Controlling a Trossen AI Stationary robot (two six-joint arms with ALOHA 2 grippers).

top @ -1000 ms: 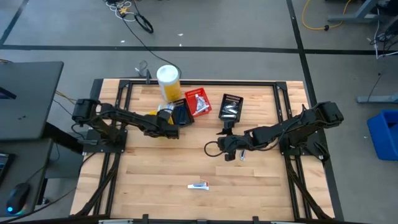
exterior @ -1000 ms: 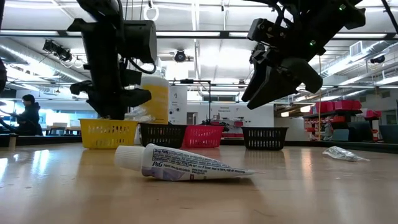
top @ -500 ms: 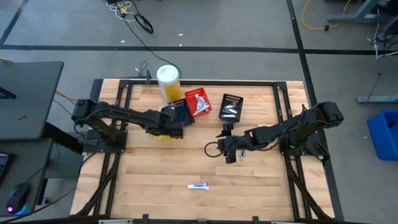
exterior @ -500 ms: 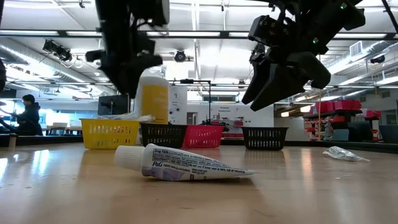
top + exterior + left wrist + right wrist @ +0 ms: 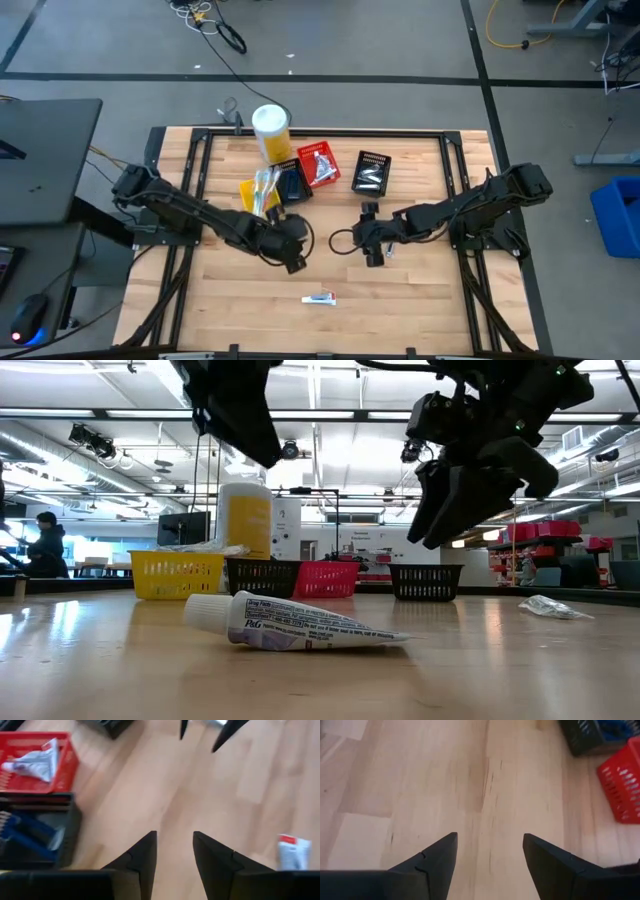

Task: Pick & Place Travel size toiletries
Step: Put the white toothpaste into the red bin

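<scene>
Pale wooden tabletop (image 5: 240, 290) bears a white printed toothpaste tube (image 5: 300, 625); its print is perhaps unreadable. Left gripper (image 5: 174, 851) and right gripper (image 5: 489, 851) are held apart, empty.

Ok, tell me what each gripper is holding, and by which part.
Nothing. The left gripper and the right gripper are both open over bare table, fingers empty.

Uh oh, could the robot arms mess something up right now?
Maybe. The left gripper and right gripper hang open and empty over the middle of the table, fairly near each other, so they might bump if both go for the white tube. That tube lies loose on the bare wood and could slide when pinched. The silvery packet beside the right gripper could get nudged away.
</scene>
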